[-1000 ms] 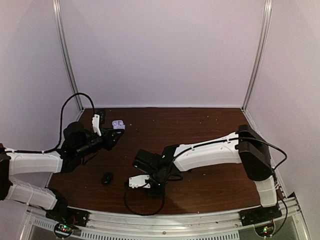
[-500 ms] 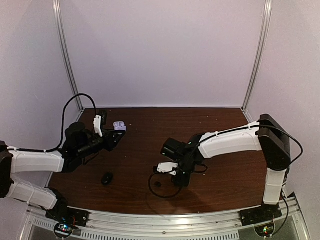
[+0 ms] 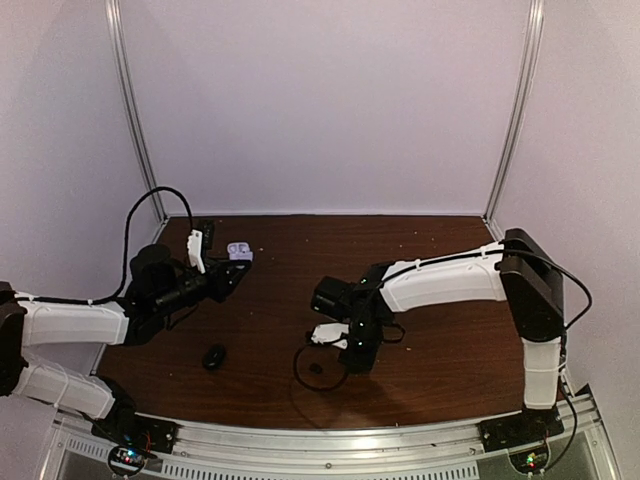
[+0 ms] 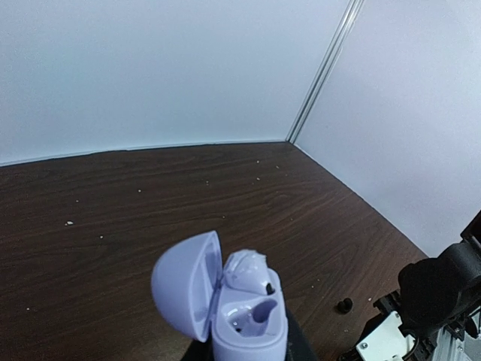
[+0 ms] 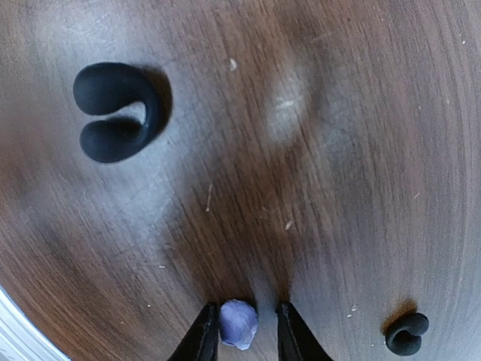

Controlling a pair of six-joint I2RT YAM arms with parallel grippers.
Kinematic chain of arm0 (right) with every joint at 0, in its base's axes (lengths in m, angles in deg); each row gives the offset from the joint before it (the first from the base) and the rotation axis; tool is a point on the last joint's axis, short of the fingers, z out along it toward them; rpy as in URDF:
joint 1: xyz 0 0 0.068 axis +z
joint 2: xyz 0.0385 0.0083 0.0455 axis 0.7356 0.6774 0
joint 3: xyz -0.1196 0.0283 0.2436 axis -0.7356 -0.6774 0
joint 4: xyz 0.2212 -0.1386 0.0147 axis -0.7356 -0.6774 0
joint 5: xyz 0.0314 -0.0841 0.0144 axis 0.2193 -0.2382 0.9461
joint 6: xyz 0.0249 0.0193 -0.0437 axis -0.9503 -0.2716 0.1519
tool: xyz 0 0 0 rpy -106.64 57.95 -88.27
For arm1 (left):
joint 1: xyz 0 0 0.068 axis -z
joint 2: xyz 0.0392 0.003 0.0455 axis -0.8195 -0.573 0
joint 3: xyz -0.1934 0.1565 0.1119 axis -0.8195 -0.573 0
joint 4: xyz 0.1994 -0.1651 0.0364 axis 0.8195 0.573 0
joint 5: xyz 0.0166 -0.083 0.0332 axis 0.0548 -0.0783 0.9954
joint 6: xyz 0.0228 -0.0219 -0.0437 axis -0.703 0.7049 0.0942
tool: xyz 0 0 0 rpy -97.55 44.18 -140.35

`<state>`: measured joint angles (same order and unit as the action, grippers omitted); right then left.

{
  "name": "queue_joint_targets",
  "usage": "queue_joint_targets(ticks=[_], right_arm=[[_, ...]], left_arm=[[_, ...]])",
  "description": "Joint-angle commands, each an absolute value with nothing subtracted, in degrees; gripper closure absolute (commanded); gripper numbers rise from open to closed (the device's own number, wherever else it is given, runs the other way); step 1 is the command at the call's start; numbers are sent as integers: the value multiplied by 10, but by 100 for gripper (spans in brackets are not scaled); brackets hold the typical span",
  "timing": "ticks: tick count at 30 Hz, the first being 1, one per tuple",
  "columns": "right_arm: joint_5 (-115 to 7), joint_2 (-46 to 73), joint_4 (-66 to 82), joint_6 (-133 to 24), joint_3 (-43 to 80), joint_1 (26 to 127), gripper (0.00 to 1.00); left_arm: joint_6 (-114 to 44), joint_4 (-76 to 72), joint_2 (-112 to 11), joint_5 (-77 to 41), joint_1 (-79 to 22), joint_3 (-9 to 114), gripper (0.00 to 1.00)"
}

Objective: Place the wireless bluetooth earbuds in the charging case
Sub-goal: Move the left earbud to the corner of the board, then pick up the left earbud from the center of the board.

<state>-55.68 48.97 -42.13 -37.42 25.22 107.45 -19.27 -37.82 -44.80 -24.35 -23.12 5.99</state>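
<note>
My left gripper (image 3: 228,272) is shut on the lavender charging case (image 4: 244,320), holding it above the table's left side with the lid open. One pale earbud (image 4: 248,272) sits in the far slot and the near slot is empty. My right gripper (image 5: 244,320) points straight down at the table near the middle front. Its fingers stand narrowly open around a pale lavender earbud (image 5: 237,323), which touches the left finger and leaves a gap to the right one. A black curved earbud (image 5: 116,113) lies at upper left and a smaller black one (image 5: 406,333) at lower right.
In the top view a black piece (image 3: 214,356) lies near the front left and another (image 3: 316,368) sits inside the loop of the right arm's cable (image 3: 300,375). White walls and metal posts (image 3: 135,120) enclose the brown table (image 3: 440,250).
The right arm swung from the left of centre to the right, then edged back a little left. The left arm with the case has barely moved.
</note>
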Motion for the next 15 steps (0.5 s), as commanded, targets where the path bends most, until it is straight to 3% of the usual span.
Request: queue_joint_targets(ticks=[1,15], right_arm=[[-583,540,-464,-381,266,1086,72],[-577,559,-475,-379,306,1095,75]], left_arm=[[-202,-422,-446,-253,-235,59,100],[-205,-422,-439,-250,-236,54,100]])
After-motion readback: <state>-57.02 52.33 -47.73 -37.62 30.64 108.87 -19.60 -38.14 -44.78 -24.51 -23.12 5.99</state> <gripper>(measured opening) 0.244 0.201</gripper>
